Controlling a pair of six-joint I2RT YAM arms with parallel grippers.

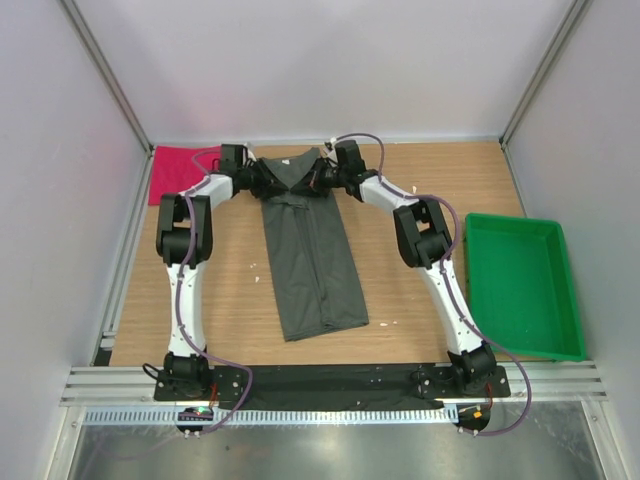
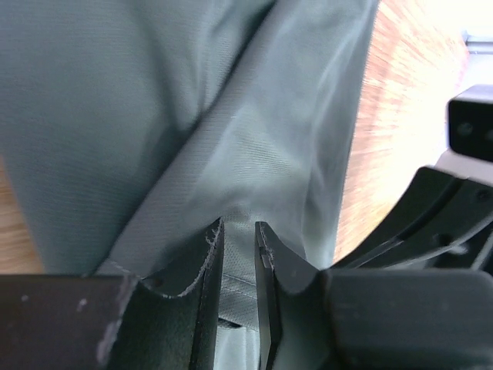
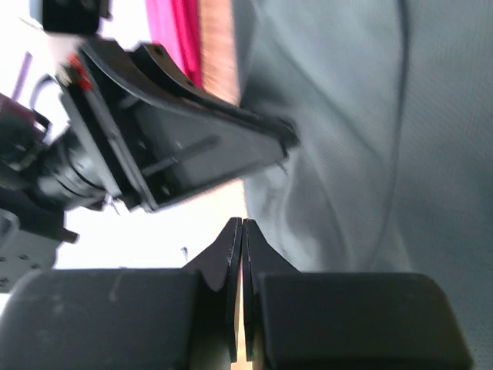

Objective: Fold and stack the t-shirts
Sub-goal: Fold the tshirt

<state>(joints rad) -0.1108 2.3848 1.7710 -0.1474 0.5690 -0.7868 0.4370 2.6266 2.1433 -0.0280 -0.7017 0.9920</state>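
Grey t-shirt (image 1: 310,260), lengthwise far-to-near, lies under slightly open left jaws at far edge of counter (image 1: 232,305); right jaws shut, possibly empty.

The dark grey-olive t-shirt (image 1: 310,260), folded into a long strip, runs twelve to six; the pinkish-red t-shirt (image 1: 170,172) lies at ten o'clock.

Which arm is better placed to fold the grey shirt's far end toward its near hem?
Left, probably: the left tool is slightly open over the grey shirt; the right tool is shut with no fabric visibly caught.
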